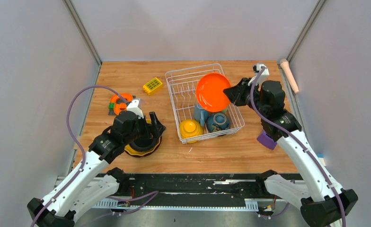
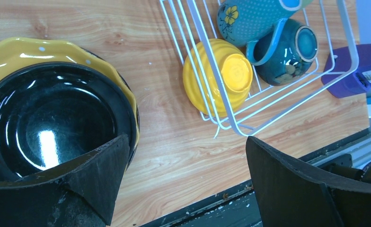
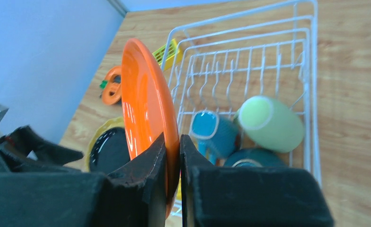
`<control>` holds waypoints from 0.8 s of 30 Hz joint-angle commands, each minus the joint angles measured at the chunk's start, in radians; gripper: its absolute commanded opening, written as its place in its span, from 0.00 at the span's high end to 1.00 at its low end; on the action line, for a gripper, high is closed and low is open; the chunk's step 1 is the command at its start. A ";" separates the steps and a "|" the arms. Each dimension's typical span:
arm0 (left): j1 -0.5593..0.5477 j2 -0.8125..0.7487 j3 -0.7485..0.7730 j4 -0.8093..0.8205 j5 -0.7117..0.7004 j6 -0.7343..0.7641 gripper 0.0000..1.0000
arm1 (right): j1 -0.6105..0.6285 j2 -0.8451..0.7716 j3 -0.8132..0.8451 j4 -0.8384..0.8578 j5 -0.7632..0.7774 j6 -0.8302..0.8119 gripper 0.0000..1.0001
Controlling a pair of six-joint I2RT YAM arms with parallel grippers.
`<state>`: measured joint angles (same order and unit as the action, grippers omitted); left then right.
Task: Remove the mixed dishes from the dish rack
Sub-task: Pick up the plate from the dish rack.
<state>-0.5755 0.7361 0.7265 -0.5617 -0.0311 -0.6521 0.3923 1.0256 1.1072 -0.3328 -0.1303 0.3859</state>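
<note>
My right gripper [image 1: 232, 92] [image 3: 180, 139] is shut on the rim of the orange plate [image 1: 213, 91] [image 3: 145, 94], which is held tilted above the dish rack [image 1: 174, 75] [image 3: 311, 94]. In the rack lie a yellow bowl [image 1: 191, 128] [image 2: 221, 75], a dark bowl [image 1: 218, 121] [image 2: 287, 52], a blue mug [image 1: 200, 112] [image 3: 212, 132] and a pale green mug [image 3: 271, 123]. My left gripper [image 1: 156, 124] [image 2: 186, 142] is open and holds nothing. It hangs at the right edge of a dark plate [image 2: 46, 118] stacked on a yellow plate [image 2: 13, 52], left of the rack.
A small yellow studded brick [image 1: 153, 85] and an orange round gadget [image 1: 119, 103] lie at the back left. A purple object [image 1: 267, 139] sits right of the rack. A pale wooden handle [image 1: 290, 75] rests against the right wall.
</note>
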 commanded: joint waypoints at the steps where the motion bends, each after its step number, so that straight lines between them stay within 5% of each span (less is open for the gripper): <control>1: -0.002 -0.030 0.013 0.044 0.024 -0.001 0.00 | 0.006 -0.097 -0.107 0.115 -0.149 0.180 1.00; 14: -0.002 -0.048 0.003 0.078 0.060 -0.020 0.00 | 0.007 -0.215 -0.402 0.272 -0.353 0.383 1.00; 24: -0.003 -0.004 -0.032 0.231 0.247 -0.084 0.00 | 0.006 -0.221 -0.473 0.324 -0.410 0.429 1.00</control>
<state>-0.5755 0.7090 0.7067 -0.4442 0.1066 -0.7002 0.3923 0.8246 0.6338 -0.1131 -0.4892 0.7750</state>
